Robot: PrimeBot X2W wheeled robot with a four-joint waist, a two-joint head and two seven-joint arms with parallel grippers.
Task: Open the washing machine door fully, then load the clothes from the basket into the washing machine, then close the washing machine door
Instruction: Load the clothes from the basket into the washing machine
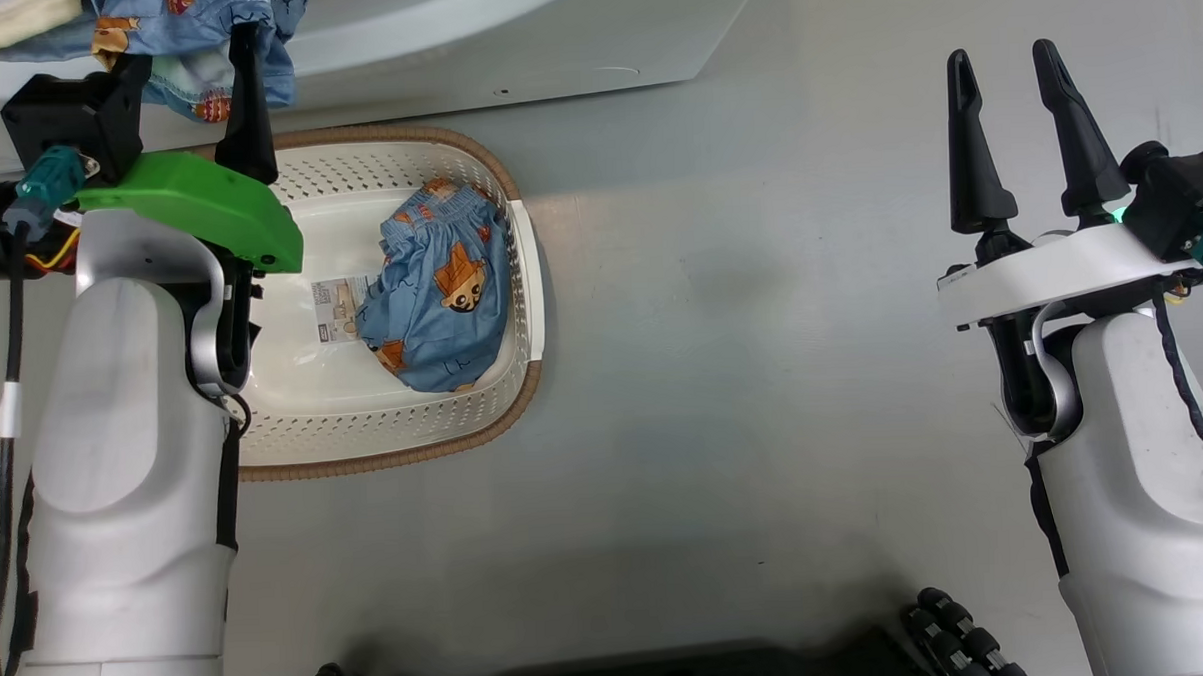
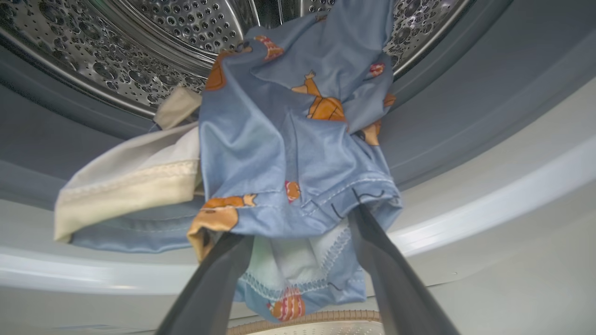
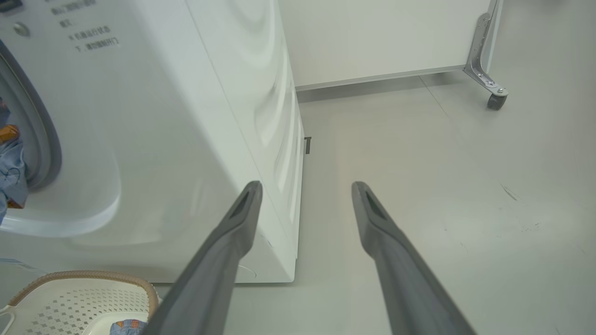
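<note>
Grey floor (image 1: pixel 723 374) lies all around; the washing machine (image 3: pixel 186 116) stands at its far side, and the basket (image 1: pixel 524 281) sits on the floor just in front of it. Loading is the step in hand, I think; the shiny drum (image 2: pixel 139 46) is open to reach, so the door step looks done. One blue garment (image 2: pixel 288 139) hangs over the drum's lip, part inside, part dangling out; its long way runs from the drum down toward the basket. The left gripper (image 2: pixel 298 228) is right under it, fingers spread wide; the hem drapes over the tips, not pinched. A cream bit of cloth (image 2: pixel 130 186) sticks out beside it; I cannot tell if it is the same piece. The other garment (image 1: pixel 440 294) lies bunched in the basket, stretchy waist toward the machine, long way running from machine to robot. The right gripper (image 1: pixel 1002 54) hovers over the floor, well apart, fingers spread, holding nothing. Next, the hanging one likely needs a push deeper; then the basket one needs a pinch and a lift.
</note>
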